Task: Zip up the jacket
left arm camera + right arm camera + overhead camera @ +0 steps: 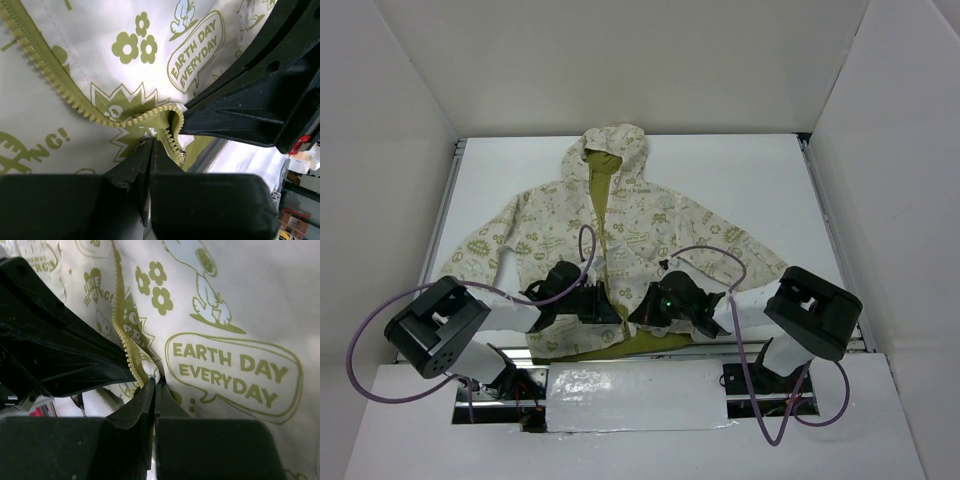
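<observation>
Top external view shows 1 white table [760,190] and 1 jacket [550,225] lying flat on it, front side up. The jacket sits in the middle of the table. Its long axis runs from my bases toward the far edge, with the hood [616,148] at the far end and the hem nearest me. Its 2 sleeves [485,245] spread out to either side. The front is parted in a narrow strip from hood to hem, showing olive lining [603,200]. My 2 arms reach in over the hem and meet close together near the lower end of the opening. The left gripper [605,308] is on the left panel and the right gripper [642,312] just beside it on the right panel. In the left wrist view my left fingers [125,172] are pressed together with no gap, pinching the lower end of the zipper [65,92], where 1 row of olive teeth curls down into the grip. The dark body of the right gripper sits just beside it. In the right wrist view my right fingers [135,410] are likewise clamped tight on the jacket edge, where 1 row of teeth runs down into the pinch next to the "EARTH DAY EVERYDAY" print [230,372].
</observation>
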Robot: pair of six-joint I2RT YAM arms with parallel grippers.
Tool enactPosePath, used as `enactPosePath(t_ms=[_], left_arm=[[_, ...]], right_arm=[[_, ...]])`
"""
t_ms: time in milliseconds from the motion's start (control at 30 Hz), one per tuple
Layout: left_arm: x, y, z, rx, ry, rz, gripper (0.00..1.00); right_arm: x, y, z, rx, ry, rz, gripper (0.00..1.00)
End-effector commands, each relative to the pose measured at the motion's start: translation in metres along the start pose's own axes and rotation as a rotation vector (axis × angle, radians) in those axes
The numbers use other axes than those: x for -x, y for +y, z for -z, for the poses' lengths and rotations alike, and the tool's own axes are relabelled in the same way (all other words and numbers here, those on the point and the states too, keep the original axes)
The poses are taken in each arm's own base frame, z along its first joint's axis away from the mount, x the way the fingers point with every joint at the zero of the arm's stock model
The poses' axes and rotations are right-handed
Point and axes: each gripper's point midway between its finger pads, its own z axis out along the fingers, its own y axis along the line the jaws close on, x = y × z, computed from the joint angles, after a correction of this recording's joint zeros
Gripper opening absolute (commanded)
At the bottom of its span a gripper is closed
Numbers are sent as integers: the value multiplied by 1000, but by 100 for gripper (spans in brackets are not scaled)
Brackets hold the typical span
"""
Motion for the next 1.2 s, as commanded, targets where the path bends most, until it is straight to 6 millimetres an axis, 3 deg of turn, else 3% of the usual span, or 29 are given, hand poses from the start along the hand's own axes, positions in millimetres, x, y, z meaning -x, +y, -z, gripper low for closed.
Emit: enactPosePath(t_ms=[0, 100, 200, 233, 300, 500, 633, 833, 967, 1100, 1167], left_arm=[[14, -7, -5, -30, -35, -19, 12], [13, -1, -6, -1, -40, -11, 15], [16, 14, -4, 94, -60, 3, 32], [26, 23, -4, 156, -98, 6, 38], [24, 42, 3, 278, -97, 38, 43], [41, 85, 23, 578, -193, 106, 52], [50, 92, 21, 643, -202, 112, 52], [58, 71, 23, 539, -221, 48, 50], [68, 38, 43, 433, -276, -15, 51], [63, 5, 64, 314, -298, -51, 56], [56, 4, 67, 296, -292, -35, 57]], right_arm=[[-4, -11, 7, -73, -20, -66, 0], [-4, -19, 11, -127, -49, -106, 0], [-1, -24, 15, -200, -90, -121, 0], [-5, -26, 17, -230, -83, -114, 0], [-4, -28, 18, -251, -91, -107, 0], [-8, -22, 8, -238, -51, -86, 2], [-11, -8, 0, -167, -19, -46, 12], [-2, 42, 3, 48, -15, 140, 35], [9, 61, 13, 101, -62, 216, 41], [14, 75, 27, 159, -88, 244, 42], [9, 76, 31, 172, -77, 237, 42]])
